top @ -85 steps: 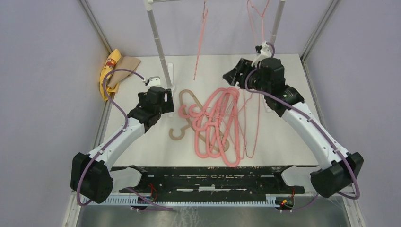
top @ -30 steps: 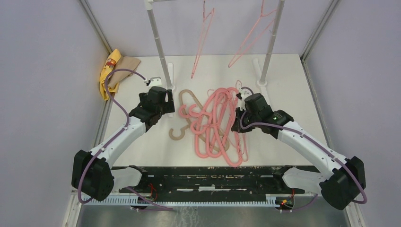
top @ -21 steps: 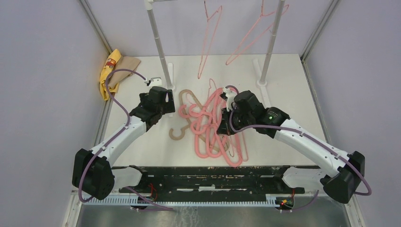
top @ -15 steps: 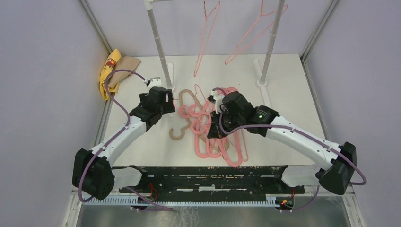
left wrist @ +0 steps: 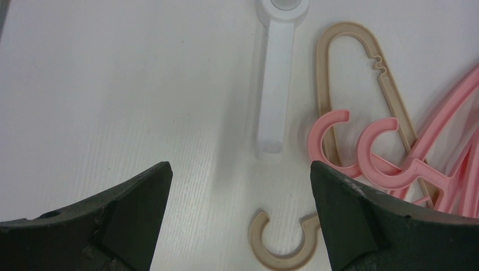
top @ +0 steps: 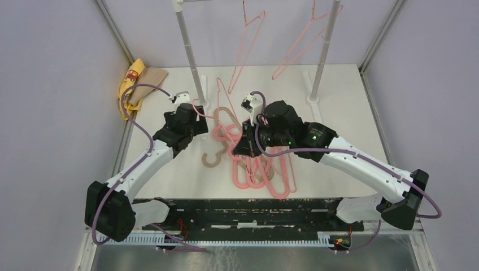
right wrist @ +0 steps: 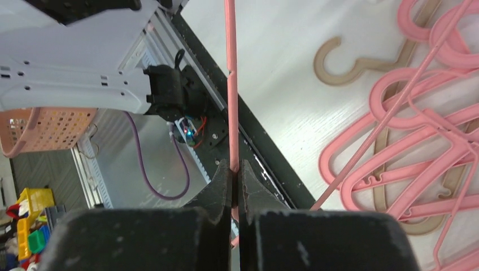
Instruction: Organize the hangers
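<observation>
A tangle of thick pink hangers lies mid-table over a tan hanger. My right gripper hovers over the pile's left side, shut on a thin pink wire hanger that rises off the table. In the right wrist view the wire runs straight up out of the shut gripper. Two pink wire hangers hang from the rack. My left gripper stands open left of the pile. The left wrist view shows the gripper above the tan hook, apart from it.
White rack poles stand at the back, one white foot just ahead of my left gripper. A yellow-and-tan cloth lies at the back left corner. Frame posts and purple walls enclose the table.
My right arm came down from the rack at the back right and swept left across the pile, now holding a wire hanger up. The left arm has hardly moved.
</observation>
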{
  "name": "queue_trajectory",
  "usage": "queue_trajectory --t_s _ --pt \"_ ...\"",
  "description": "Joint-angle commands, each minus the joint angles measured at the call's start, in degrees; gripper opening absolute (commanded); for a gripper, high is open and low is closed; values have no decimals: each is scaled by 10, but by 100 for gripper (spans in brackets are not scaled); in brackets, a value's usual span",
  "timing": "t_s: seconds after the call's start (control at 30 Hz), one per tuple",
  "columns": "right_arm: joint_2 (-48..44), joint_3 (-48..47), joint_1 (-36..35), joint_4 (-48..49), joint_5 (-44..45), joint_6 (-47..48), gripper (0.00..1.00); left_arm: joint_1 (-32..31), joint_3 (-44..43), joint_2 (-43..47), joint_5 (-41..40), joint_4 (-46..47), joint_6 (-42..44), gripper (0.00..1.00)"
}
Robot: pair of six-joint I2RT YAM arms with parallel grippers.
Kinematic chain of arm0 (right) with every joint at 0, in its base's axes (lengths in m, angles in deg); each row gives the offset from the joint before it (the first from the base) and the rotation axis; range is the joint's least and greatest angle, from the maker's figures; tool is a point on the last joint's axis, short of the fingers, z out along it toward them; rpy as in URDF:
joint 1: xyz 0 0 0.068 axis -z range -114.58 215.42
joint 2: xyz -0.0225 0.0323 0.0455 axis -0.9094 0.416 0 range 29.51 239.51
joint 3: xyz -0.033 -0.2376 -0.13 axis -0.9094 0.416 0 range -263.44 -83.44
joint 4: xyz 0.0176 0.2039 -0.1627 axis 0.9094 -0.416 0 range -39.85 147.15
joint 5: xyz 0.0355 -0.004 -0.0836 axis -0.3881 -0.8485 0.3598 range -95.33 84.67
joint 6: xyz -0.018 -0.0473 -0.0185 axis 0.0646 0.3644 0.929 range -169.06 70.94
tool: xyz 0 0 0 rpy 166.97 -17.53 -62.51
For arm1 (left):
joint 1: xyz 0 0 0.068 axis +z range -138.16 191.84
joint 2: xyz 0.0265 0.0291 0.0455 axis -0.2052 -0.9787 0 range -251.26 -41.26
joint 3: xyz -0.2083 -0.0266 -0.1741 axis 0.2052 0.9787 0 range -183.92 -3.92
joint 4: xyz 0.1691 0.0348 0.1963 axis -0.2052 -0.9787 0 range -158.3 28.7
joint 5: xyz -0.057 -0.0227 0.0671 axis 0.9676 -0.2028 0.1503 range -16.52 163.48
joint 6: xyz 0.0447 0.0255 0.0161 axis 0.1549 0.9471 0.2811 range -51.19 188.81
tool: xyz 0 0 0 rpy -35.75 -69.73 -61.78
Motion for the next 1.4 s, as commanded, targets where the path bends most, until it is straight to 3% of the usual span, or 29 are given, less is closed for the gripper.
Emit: queue_trajectory --t_s 0.0,0.27,0.57,0.73,0.97,1.2,1.37 --pt "-14 -42 0 46 40 -4 1 -1 -28 17 -40 -22 -51 99" --pt "7 -81 1 100 40 -22 1 11 -51 5 -48 -46 -83 99" --pt "94 -257 9 112 98 -30 1 11 -51 -3 -37 -36 -74 99" --pt "158 -312 51 139 118 -71 1 11 -47 6 -35 -34 -66 99" --pt "238 -353 129 198 65 -140 1 11 -39 18 -37 -33 -55 99" --pt "279 -430 154 210 35 -115 1 11 -41 14 -38 -30 -50 99" --pt "281 -430 161 220 10 -123 1 10 -36 14 -45 -30 -48 99"
